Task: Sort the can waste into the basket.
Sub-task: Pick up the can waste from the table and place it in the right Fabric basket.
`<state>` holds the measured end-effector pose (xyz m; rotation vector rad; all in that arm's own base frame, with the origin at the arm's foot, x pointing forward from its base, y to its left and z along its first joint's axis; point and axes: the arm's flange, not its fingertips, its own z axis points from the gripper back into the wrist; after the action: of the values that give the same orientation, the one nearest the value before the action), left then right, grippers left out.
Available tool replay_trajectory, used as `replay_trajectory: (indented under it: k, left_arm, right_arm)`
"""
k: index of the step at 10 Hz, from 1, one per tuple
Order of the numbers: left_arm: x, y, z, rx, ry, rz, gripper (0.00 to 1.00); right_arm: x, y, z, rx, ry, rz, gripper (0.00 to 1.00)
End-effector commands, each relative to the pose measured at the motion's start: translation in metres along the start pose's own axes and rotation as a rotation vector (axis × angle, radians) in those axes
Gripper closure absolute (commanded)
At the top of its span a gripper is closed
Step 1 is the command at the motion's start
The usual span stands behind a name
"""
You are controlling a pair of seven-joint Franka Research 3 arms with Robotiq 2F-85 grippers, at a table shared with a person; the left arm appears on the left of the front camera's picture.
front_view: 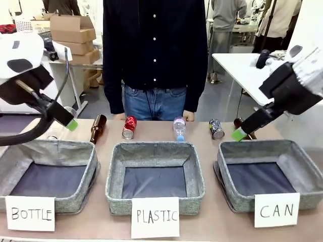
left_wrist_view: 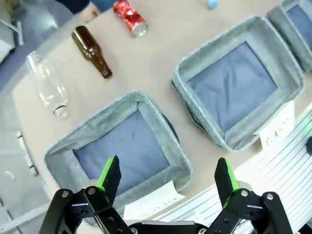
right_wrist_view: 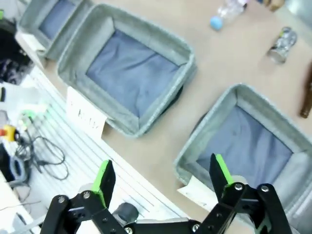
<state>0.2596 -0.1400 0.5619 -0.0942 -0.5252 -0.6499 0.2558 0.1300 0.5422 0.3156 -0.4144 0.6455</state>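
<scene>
Red can (front_view: pixel 129 127) and silver can (front_view: pixel 216 129) lie beyond the basket (front_view: pixel 257 146).

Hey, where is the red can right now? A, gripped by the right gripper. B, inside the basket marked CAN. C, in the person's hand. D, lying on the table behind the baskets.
D: the red can lies on its side on the table, just past the far rim of the PLASTIC basket, between a brown bottle and a clear plastic bottle.
</scene>
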Motion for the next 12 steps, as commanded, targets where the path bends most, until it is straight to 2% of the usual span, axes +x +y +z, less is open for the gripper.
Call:
replay_trajectory:
  k: [1,2,3,4,5,6,7,8,9,10,11,12]
  left_arm:
    - [0.019,0.013,-0.016,0.000,-0.088,0.026,0.00]
    - [0.000,0.000,0.000,0.000,0.000,0.000,0.00]
    - [0.006,0.005,-0.009,-0.267,-0.055,0.075,0.00]
    - [0.005,0.025,-0.013,-0.613,-0.120,0.192,0.00]
    - [-0.002,0.049,-0.018,-0.850,-0.192,0.323,0.00]
    - [-0.008,0.068,-0.025,-0.995,-0.252,0.460,0.00]
    - [-0.018,0.083,-0.032,-1.084,-0.302,0.538,0.00]
    - [-0.033,0.098,-0.035,-1.120,-0.361,0.589,0.00]
    - [-0.061,0.125,-0.030,-1.101,-0.468,0.717,0.00]
    - [-0.061,0.126,-0.030,-1.094,-0.469,0.719,0.00]
    - [-0.059,0.125,-0.027,-0.938,-0.383,0.755,0.00]
    - [-0.036,0.124,-0.018,-1.000,-0.376,0.541,0.00]
  right_arm:
    - [0.021,-0.021,-0.022,-0.082,-0.050,-0.004,0.00]
    - [0.000,0.000,0.000,0.000,0.000,0.000,0.00]
    - [0.002,-0.013,0.004,0.109,-0.051,-0.199,0.00]
    - [0.003,-0.038,0.019,0.289,-0.046,-0.519,0.00]
    - [-0.008,-0.065,0.028,0.437,-0.119,-0.708,0.00]
    - [-0.020,-0.091,0.031,0.581,-0.193,-0.849,0.00]
    - [-0.032,-0.112,0.029,0.702,-0.250,-0.907,0.00]
    - [-0.044,-0.129,0.024,0.768,-0.287,-0.941,0.00]
    - [-0.070,-0.150,0.023,0.767,-0.449,-1.030,0.00]
    - [-0.071,-0.150,0.023,0.758,-0.466,-1.032,0.00]
    - [-0.072,-0.146,0.026,0.574,-0.492,-1.085,0.00]
    - [-0.049,-0.153,0.043,0.673,-0.262,-0.907,0.00]
